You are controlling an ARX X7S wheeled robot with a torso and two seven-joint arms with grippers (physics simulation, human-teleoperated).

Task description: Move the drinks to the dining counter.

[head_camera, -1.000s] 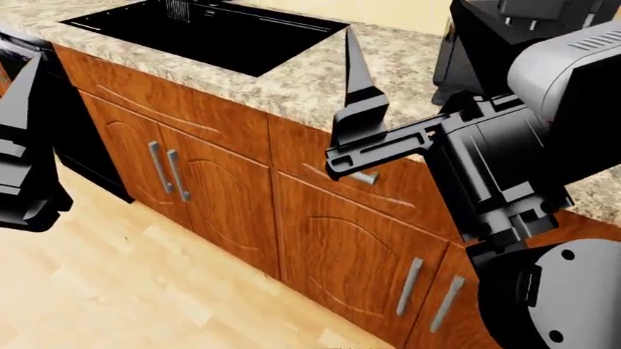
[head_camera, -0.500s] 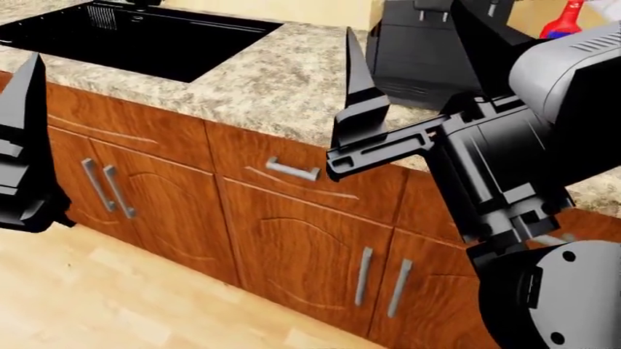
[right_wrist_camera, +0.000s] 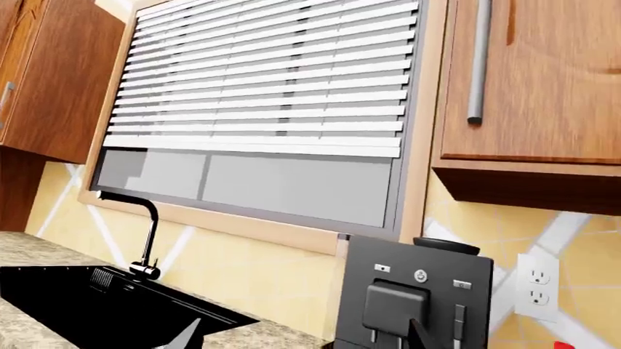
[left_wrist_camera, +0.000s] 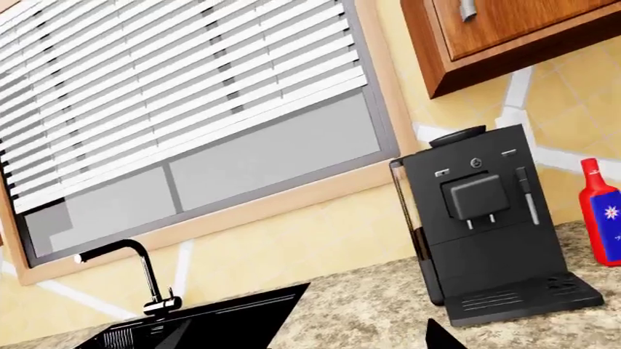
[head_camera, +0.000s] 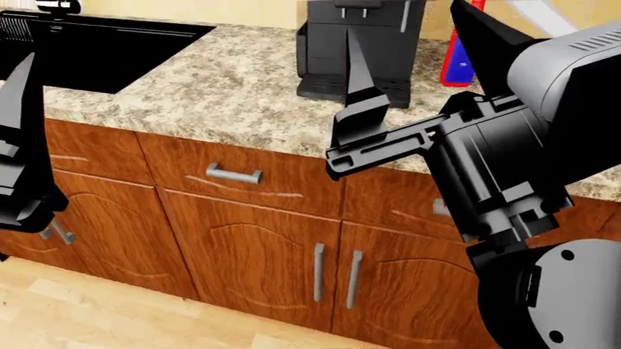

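One of the drinks, a red rectangular bottle (head_camera: 454, 64) with a blue label and a white star, stands on the brown granite top next to the coffee machine, seen from the head view partly behind my right gripper (head_camera: 417, 62). The left wrist view shows the red bottle (left_wrist_camera: 603, 218) at the picture's edge. Held up in front of the cabinets, my right gripper (right_wrist_camera: 301, 338) is open and holds nothing. My left gripper (head_camera: 23, 123) hangs at the left before the cabinet fronts. That left gripper (left_wrist_camera: 310, 342) is open and empty too. The dining counter is out of view.
A black coffee machine (head_camera: 357, 45) stands on the granite top (head_camera: 233, 87) over orange cabinets with handles (head_camera: 233, 174). A black sink (head_camera: 92, 43) with a faucet (left_wrist_camera: 145, 280) lies to the left below a window with blinds (right_wrist_camera: 272, 94). Wall cabinets (right_wrist_camera: 529, 94) hang above.
The head view has swung right along the counter: the sink slid to the left, and the coffee machine and red bottle came into view. Both grippers keep their pose.
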